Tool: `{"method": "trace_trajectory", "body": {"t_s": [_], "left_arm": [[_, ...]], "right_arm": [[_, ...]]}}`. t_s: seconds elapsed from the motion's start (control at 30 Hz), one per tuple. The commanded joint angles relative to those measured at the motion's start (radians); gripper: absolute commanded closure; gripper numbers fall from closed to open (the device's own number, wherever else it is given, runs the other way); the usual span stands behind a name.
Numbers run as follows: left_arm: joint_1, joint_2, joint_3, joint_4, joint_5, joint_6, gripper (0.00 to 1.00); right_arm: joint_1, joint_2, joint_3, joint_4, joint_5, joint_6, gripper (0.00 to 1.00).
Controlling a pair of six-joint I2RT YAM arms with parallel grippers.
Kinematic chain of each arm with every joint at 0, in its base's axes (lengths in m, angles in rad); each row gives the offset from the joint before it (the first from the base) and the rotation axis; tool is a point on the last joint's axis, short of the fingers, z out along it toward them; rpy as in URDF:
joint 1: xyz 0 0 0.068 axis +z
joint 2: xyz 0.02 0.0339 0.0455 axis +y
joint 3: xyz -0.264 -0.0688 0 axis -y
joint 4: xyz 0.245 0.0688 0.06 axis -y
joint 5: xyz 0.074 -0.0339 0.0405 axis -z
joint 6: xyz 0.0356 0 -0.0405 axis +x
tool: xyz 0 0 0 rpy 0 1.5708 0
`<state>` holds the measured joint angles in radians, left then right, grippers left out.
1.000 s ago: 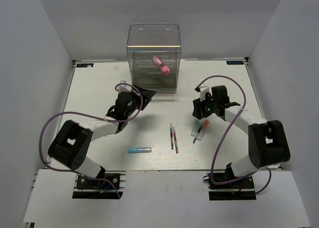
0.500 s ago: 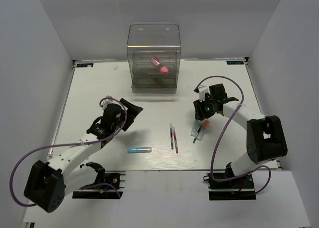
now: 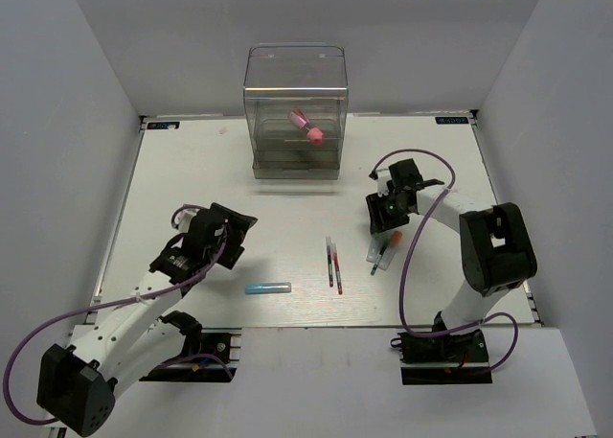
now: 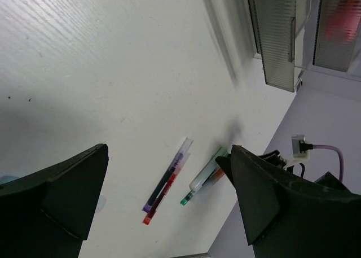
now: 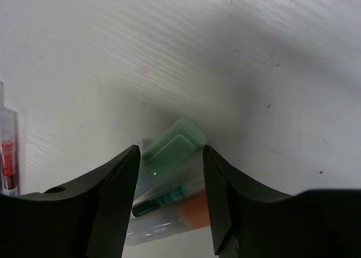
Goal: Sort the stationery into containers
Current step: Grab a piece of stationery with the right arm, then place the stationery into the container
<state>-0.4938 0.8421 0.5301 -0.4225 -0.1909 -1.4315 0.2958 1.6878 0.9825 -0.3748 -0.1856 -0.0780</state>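
The clear organiser (image 3: 297, 98) stands at the back centre with the stubby pink cylinder (image 3: 308, 129) inside it. The light blue stick (image 3: 267, 288) lies near the front. The purple pen (image 3: 329, 262) and red pen (image 3: 337, 269) lie side by side. My right gripper (image 3: 383, 222) is open and low, its jaws on either side of the pale green marker (image 5: 174, 145). The thin green pen (image 5: 163, 200) and orange-capped marker (image 5: 194, 211) lie against it. My left gripper (image 3: 230, 232) is open and empty, above the table left of the pens.
The left wrist view shows the organiser's drawers (image 4: 276, 38), the purple pen (image 4: 169, 173), the red pen (image 4: 159, 199) and the pale green marker (image 4: 207, 172). White walls enclose the table (image 3: 192, 170) on three sides.
My left arm has pulled back from the organiser toward the near left, empty. My right gripper has shifted slightly toward the markers.
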Motion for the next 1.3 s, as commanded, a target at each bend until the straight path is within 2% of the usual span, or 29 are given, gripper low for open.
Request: {"method": "trace_trajectory", "body": {"t_s": [0.0,0.33,0.47,0.7,0.73,0.8,0.83,0.87,0.93,1.03,1.07,1.23,1.27], "left_arm": [[0.003,-0.017,0.059,-0.133,-0.033,-0.049,0.01],[-0.006,-0.069,0.059,-0.238,-0.024,-0.116,0.01],[-0.006,-0.031,0.068,-0.337,0.011,-0.205,0.01],[-0.006,0.028,0.108,-0.404,0.050,-0.267,0.01],[-0.006,0.040,0.119,-0.413,0.050,-0.267,0.01],[-0.006,0.060,0.128,-0.426,0.071,-0.276,0.01],[-0.006,0.084,0.128,-0.435,0.080,-0.276,0.01],[-0.006,0.100,0.139,-0.435,0.090,-0.276,0.01],[-0.006,0.132,0.139,-0.450,0.126,-0.285,0.01],[-0.015,0.187,0.139,-0.450,0.175,-0.285,0.01],[-0.015,0.198,0.139,-0.450,0.197,-0.285,0.01],[-0.015,0.241,0.139,-0.450,0.222,-0.285,0.01],[-0.015,0.241,0.139,-0.450,0.231,-0.285,0.01]], "right_arm": [[0.023,0.015,0.038,-0.050,0.014,0.047,0.45],[0.094,0.041,0.024,-0.076,0.037,0.070,0.45],[0.120,0.065,0.019,-0.072,0.043,0.070,0.45],[0.186,0.084,0.010,-0.010,0.121,-0.011,0.68],[0.187,0.082,0.010,-0.003,0.138,-0.038,0.75],[0.195,0.075,0.016,0.014,0.144,-0.061,0.82],[0.194,0.066,0.018,0.033,0.144,-0.101,0.90],[0.194,0.059,0.025,0.036,0.140,-0.118,0.94],[0.192,0.043,0.056,0.050,0.092,-0.196,0.99],[0.192,0.023,0.128,0.051,0.012,-0.316,1.00],[0.193,0.021,0.171,0.042,-0.073,-0.344,1.00],[0.194,0.038,0.365,0.036,-0.247,-0.552,1.00],[0.197,0.044,0.392,0.027,-0.346,-0.583,1.00]]}}
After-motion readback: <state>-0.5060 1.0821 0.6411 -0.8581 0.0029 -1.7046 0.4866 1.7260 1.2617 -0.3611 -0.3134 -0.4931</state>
